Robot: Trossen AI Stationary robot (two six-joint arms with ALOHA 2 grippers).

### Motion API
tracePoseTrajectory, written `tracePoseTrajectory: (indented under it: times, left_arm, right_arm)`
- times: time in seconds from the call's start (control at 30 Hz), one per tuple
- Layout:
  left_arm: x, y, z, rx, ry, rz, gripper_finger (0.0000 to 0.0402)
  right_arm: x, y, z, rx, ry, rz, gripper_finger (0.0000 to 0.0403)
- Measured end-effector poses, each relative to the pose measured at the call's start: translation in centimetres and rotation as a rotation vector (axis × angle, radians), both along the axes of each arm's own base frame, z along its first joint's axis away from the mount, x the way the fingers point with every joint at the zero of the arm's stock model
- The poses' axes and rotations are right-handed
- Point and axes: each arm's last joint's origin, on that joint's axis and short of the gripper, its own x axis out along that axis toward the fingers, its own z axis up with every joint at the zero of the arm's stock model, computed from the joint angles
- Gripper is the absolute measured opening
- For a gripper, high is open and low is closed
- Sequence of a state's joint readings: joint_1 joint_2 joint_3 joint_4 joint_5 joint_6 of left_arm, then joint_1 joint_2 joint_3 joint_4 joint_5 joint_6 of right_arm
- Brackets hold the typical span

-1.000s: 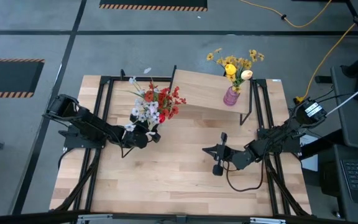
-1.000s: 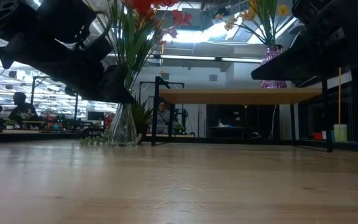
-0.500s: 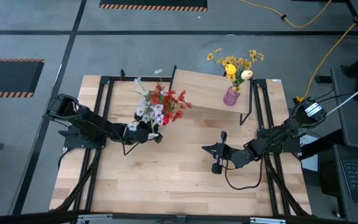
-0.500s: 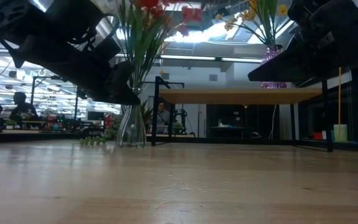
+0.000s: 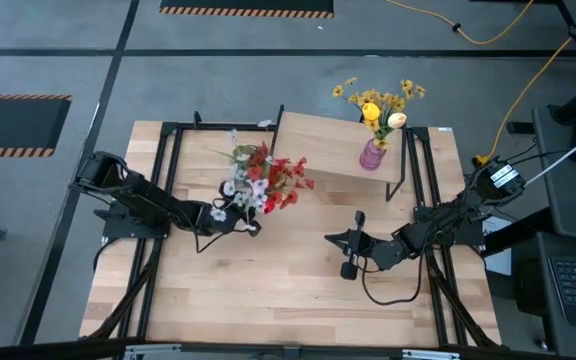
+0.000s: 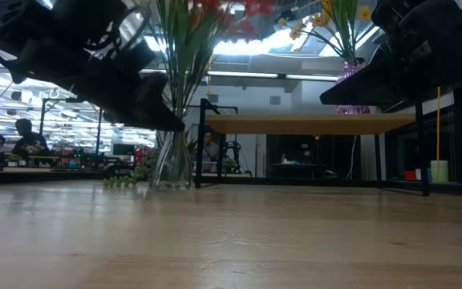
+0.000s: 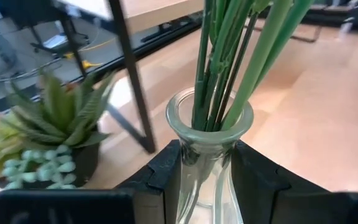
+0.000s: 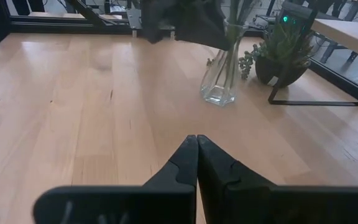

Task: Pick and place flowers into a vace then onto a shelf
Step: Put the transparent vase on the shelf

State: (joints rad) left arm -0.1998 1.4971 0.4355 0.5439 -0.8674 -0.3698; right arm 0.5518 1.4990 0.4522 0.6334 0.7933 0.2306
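A clear glass vase (image 7: 209, 130) holding green stems with red and white flowers (image 5: 265, 178) stands on its base on the table, left of the shelf (image 5: 323, 150). My left gripper (image 7: 209, 180) is shut on the vase; in the high view it (image 5: 240, 218) reaches in from the table's left. A purple vase (image 5: 371, 155) with yellow flowers stands on the shelf. My right gripper (image 8: 196, 142) is shut on nothing and hovers over the table's middle right (image 5: 348, 245). My left gripper pinches the glass vase's narrow neck (image 7: 207, 163), just under the rim, between its two fingers (image 7: 165, 177). The fingers come nearly level from the table's left, one on each side of the neck. The vase stays upright with its base (image 6: 172, 185) on the table.
A small green leafy plant in a dark pot (image 7: 51, 127) sits beside the glass vase, near a black shelf leg (image 7: 132, 93). Bare wood lies between the two grippers (image 8: 104, 112). Black frame rails (image 5: 158, 200) run along the table's left and right sides.
My left gripper has turned a little and moved slightly toward the table's right. The glass vase has slid a little toward the table's right edge, and its blossoms have swung toward the shelf. My right arm has kept still.
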Motion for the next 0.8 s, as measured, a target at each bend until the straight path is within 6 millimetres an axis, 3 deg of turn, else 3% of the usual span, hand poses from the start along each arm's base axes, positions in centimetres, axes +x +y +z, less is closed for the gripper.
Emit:
tracePoseTrajectory:
  times: [0.37, 0.63, 0.8]
  left_arm:
    - [0.3, -1.9, 1.5, -0.011, -0.092, -0.136, 0.0110]
    - [2.0, -2.4, 5.1, 0.003, -0.105, -0.221, 0.0110]
    - [3.6, -1.4, 7.3, 0.005, -0.077, -0.170, 0.0109]
  right_arm:
    - [0.0, 0.0, 0.0, 0.000, 0.000, 0.000, 0.0006]
    - [0.0, 0.0, 0.0, 0.002, 0.000, 0.000, 0.0006]
    - [0.0, 0.0, 0.0, 0.002, -0.003, 0.000, 0.0006]
